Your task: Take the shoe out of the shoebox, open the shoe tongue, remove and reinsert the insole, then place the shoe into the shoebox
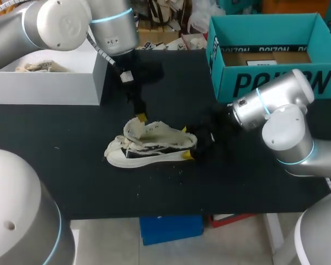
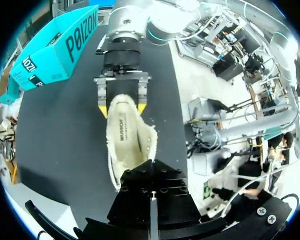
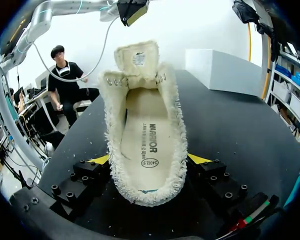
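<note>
A cream low-top shoe [image 1: 149, 146] with frayed edges lies on its sole mid-table, its toe toward my left side. Its tongue [image 3: 137, 57] stands pulled up, and the printed insole [image 3: 149, 137] lies inside. My right gripper [image 1: 186, 143] is shut on the heel, one yellow fingertip [image 3: 101, 160] pressed to each side of the collar. My left gripper [image 1: 140, 117] hangs shut just above the tongue, holding nothing; in the right wrist view the left gripper [image 3: 132, 11] shows a gap above it. The left wrist view looks down into the shoe [image 2: 127, 142] toward the right gripper [image 2: 122, 106].
The open teal shoebox [image 1: 265, 83] stands at the back right, behind my right arm. A white box [image 1: 44, 85] sits at the back left. Small crumbs lie on the black table [image 1: 237, 182] near the shoe.
</note>
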`<state>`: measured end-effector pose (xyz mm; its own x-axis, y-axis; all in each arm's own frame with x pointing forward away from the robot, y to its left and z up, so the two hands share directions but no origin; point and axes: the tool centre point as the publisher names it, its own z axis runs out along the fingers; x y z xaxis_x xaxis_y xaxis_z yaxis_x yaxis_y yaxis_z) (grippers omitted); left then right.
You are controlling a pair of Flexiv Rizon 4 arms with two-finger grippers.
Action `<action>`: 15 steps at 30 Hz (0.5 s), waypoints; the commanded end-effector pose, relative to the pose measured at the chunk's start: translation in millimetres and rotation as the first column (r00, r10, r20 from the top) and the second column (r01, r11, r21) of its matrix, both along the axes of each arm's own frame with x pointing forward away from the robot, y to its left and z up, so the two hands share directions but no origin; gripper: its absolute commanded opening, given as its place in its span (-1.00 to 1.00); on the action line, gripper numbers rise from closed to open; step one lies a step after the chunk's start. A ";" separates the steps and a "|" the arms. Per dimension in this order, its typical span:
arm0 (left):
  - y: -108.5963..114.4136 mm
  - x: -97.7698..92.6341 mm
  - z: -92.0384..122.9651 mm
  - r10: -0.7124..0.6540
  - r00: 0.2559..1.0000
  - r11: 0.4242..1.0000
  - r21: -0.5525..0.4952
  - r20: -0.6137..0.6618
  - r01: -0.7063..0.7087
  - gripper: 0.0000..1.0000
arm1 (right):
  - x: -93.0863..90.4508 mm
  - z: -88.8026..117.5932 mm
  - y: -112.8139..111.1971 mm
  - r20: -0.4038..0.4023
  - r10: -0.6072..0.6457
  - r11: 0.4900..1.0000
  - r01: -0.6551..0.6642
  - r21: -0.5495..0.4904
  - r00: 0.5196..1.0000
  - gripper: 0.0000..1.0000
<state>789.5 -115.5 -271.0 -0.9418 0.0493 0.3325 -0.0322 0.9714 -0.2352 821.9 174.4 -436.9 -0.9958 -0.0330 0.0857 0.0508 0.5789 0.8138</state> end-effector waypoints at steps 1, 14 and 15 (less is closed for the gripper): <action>-1.6 7.7 -9.4 0.037 0.999 0.999 0.023 -0.038 -0.036 -1.00 | 1.5 -3.6 0.1 -0.001 -0.002 1.000 0.002 -0.003 1.000 -1.00; -18.9 11.5 -33.0 0.106 0.992 0.991 0.082 -0.062 -0.101 -1.00 | 1.5 -3.6 0.1 -0.001 -0.002 1.000 0.002 -0.003 1.000 -1.00; -19.4 11.4 -34.4 0.109 0.992 0.991 0.085 -0.060 -0.104 -1.00 | 1.5 -3.6 0.1 -0.001 -0.002 1.000 0.002 -0.003 1.000 -1.00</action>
<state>797.3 -127.1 -298.9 -0.9188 -0.0775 0.3871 -0.1505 0.9752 -0.1620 821.9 174.3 -436.9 -0.9958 -0.0330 0.0856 0.0508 0.5789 0.8138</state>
